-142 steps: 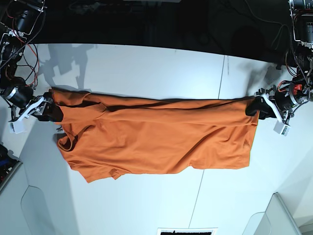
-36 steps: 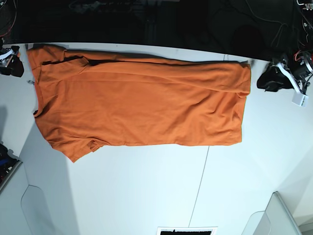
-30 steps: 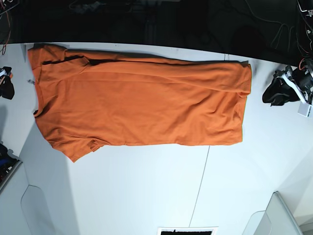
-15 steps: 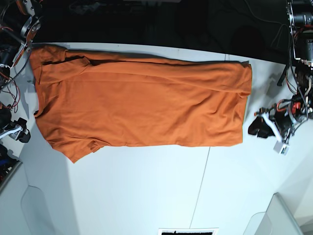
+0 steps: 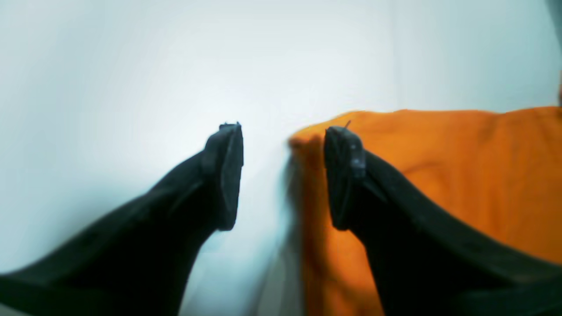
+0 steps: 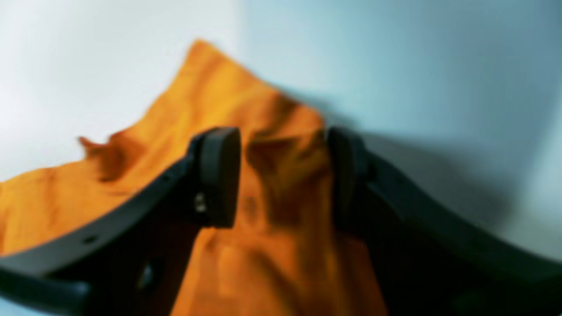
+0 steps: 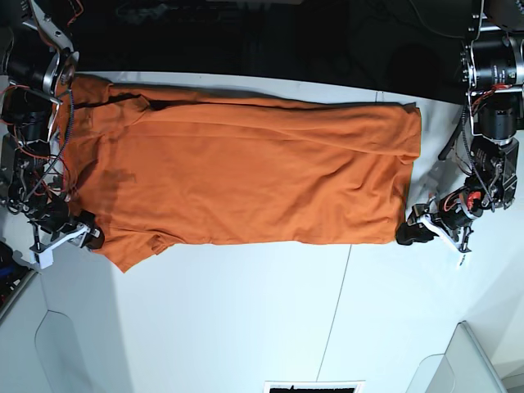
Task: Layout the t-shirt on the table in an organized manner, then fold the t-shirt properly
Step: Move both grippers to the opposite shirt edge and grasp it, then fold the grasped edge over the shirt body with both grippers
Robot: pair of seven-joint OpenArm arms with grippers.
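The bright orange t-shirt lies flat on the white table, collar end to the left and hem to the right. My left gripper sits at the shirt's near hem corner. In the left wrist view it is open, and the shirt's corner lies low between the fingers, against the right one. My right gripper is at the near sleeve. The blurred right wrist view shows it open, astride a raised point of orange cloth.
A thin dark seam crosses the table. Pale panels lie at the near corners. Beyond the far edge it is black. Red wiring of the arm hangs over the shirt's left edge.
Both grippers have come from beside the shirt's far corners down to its near corners, staying open. The shirt, held stretched earlier, lies flat and has not shifted in the last second.
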